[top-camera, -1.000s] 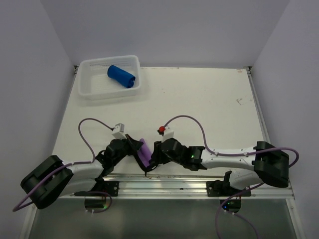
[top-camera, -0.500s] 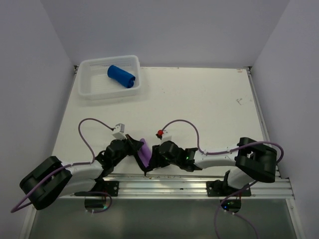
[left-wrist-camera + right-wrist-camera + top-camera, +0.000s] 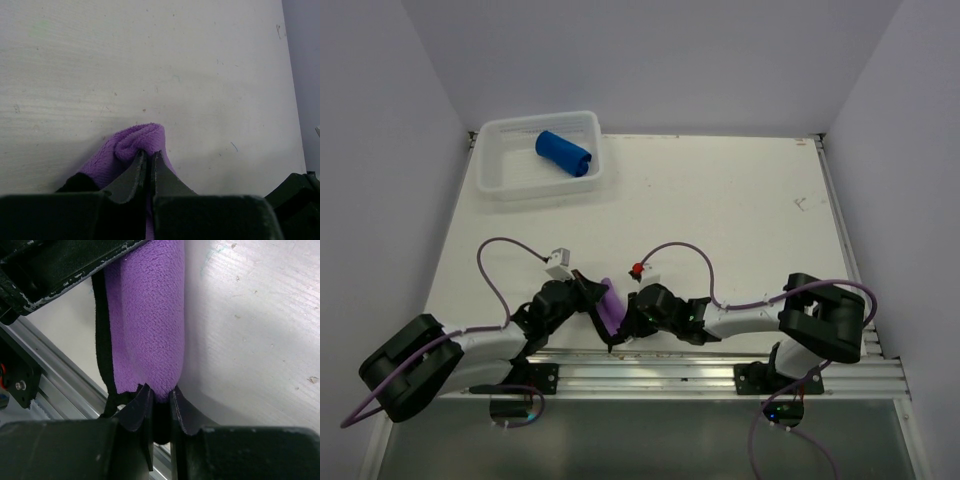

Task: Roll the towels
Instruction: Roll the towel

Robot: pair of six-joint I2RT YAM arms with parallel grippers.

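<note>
The purple towel (image 3: 609, 306), with a dark edge, hangs as a folded strip between my two grippers near the table's front edge. My left gripper (image 3: 599, 297) is shut on its upper fold; in the left wrist view the gripper (image 3: 148, 154) pinches the bunched purple towel (image 3: 145, 137). My right gripper (image 3: 623, 322) is shut on the lower end; in the right wrist view the gripper (image 3: 159, 392) clamps the purple towel (image 3: 150, 315). The blue towel (image 3: 563, 153) lies rolled in the white basket (image 3: 492, 172) at the back left.
The aluminium rail (image 3: 660, 365) runs along the table's front edge, just under both grippers, and shows in the right wrist view (image 3: 60, 395). Purple cables (image 3: 495, 270) loop above both wrists. Walls close in the left, back and right sides.
My right arm has folded in, its elbow moving left toward the towel. My left gripper stays shut on the purple towel in nearly the same place; my right gripper has come down and closed on it. The blue towel has not moved.
</note>
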